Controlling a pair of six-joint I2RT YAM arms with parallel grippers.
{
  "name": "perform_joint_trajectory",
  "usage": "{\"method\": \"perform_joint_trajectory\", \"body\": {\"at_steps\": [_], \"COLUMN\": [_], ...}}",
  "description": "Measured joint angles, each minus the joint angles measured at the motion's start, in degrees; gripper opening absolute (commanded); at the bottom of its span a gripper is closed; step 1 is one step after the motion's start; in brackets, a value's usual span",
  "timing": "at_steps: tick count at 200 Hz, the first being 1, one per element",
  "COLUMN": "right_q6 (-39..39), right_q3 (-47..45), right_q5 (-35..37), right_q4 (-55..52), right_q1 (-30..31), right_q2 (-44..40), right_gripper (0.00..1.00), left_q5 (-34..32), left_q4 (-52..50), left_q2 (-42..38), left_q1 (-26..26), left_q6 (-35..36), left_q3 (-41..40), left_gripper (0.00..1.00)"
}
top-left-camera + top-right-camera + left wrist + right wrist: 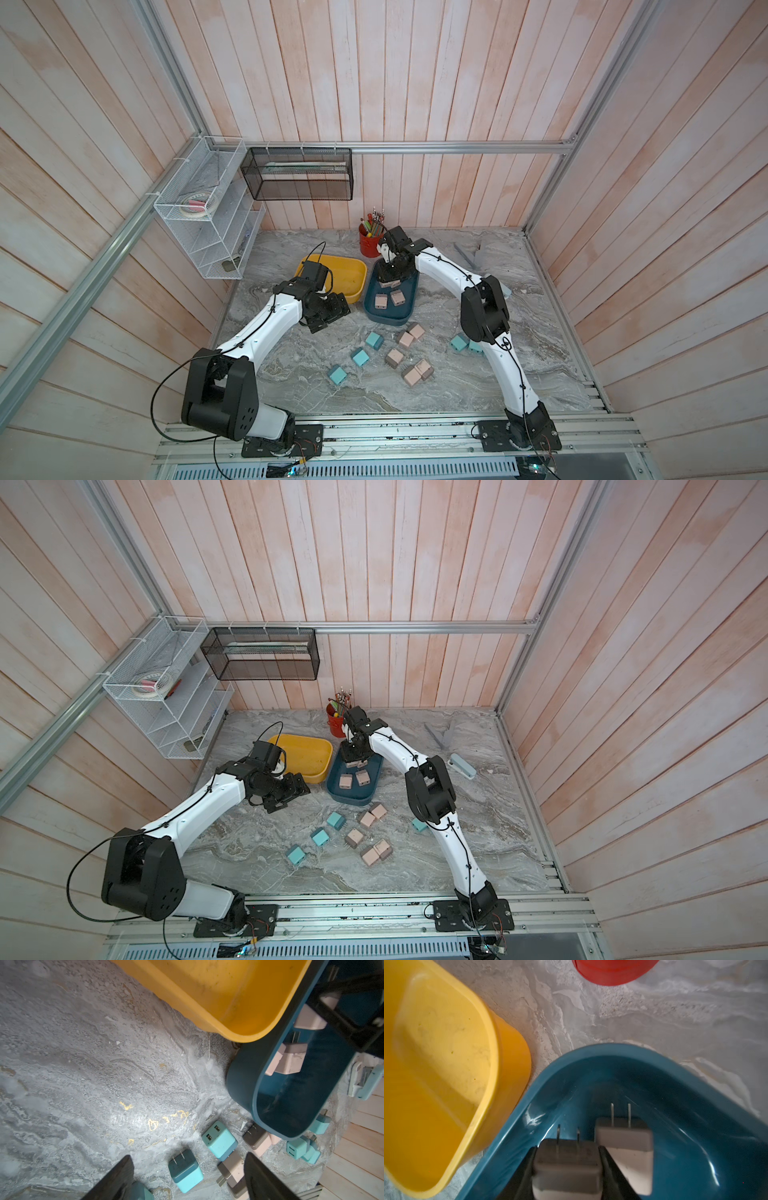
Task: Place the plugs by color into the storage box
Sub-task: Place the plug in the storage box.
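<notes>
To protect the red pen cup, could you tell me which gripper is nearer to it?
Right. The right gripper is over the blue bin, close to the red pen cup; the left gripper is by the yellow bin's near corner.

We see pink plugs [380, 301] lying in the blue box [388, 321] mid-frame, the yellow box [353, 270] just left, teal plugs [374, 340] scattered loose below.
</notes>
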Motion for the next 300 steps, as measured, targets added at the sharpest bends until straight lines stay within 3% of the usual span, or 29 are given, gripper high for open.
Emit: {"method": "perform_joint_trajectory", "body": {"at_steps": [94, 152, 197, 259, 300], "right_q6": [1.4, 1.5, 1.1, 1.5, 4.4], "right_q3": [-5.4, -6.4, -7.7, -41.0, -64.1], "right_q5": [3.2, 3.5, 4.7, 5.2, 3.3], "right_q4": [6.7, 9.3, 3.4, 8.0, 12.0], "right_q1": [0.1, 0.5, 0.5, 0.5, 0.8], "right_q2": [0.6, 0.5, -5.2, -40.9, -48.0], "right_gripper": [0.39, 0.68, 0.73, 0.72, 0.71], "left_q5": [0.0, 0.0, 0.0, 1.8, 3.2], "left_q4": [-0.7, -0.7, -0.6, 2.7, 4.7], "left_q2": [-2.3, -2.4, -2.4, -1.5, -1.5], "left_q1": [0.0, 0.0, 0.0, 0.0, 0.0], "left_q6": [0.1, -0.3, -0.8, -2.8, -4.1], "left_q3": [-1.0, -1.4, -1.4, -1.4, -2.6], "left_gripper": [0.85, 0.85, 0.85, 0.85, 0.85]}}
